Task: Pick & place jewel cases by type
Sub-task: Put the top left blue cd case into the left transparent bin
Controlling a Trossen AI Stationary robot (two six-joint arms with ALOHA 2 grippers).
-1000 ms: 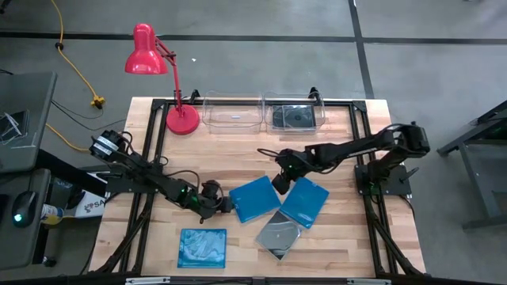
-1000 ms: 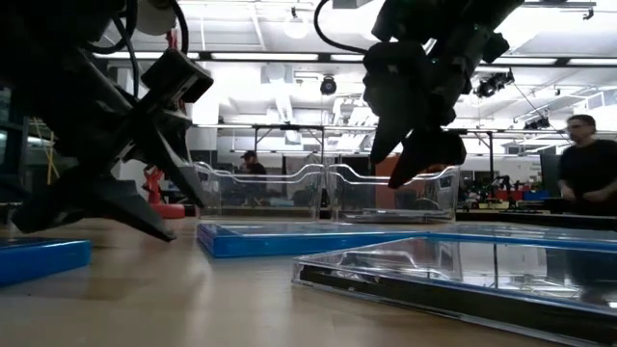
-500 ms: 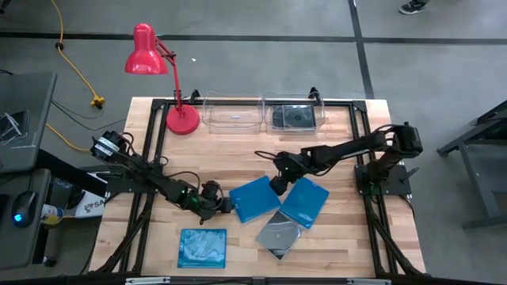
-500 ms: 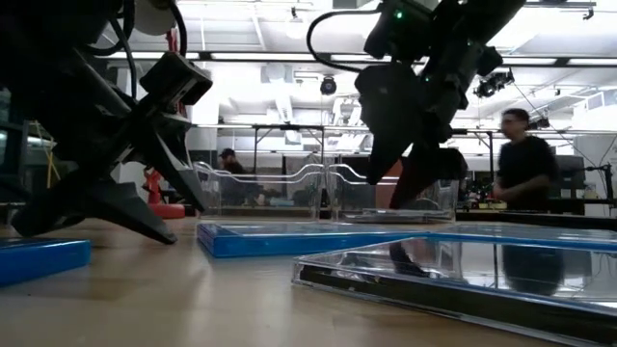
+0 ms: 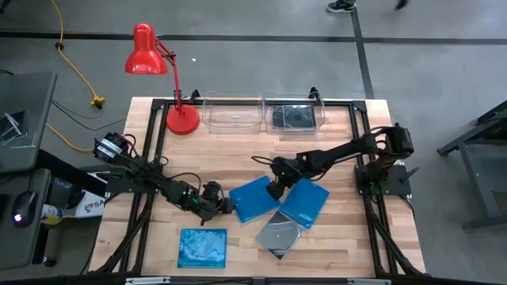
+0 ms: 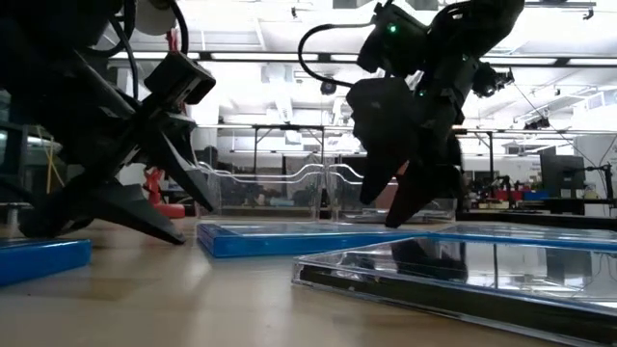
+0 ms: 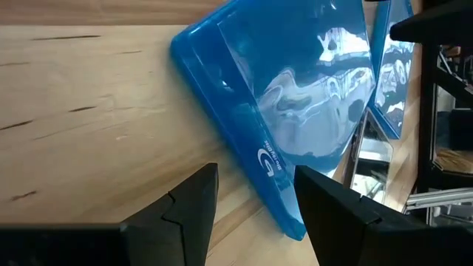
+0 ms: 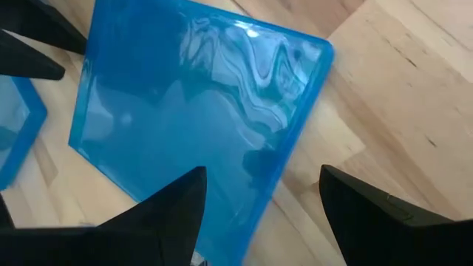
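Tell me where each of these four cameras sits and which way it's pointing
High view: overhead, straight down on the table; both arms show.
Low view: at tabletop height, level across into the room; left hand and right hand hang in from above.
Left wrist view: on the left arm, past its open fingers at the middle blue case.
Right wrist view: on the right arm, fingers open over that case.
Shared: both wrist views show that blue case.
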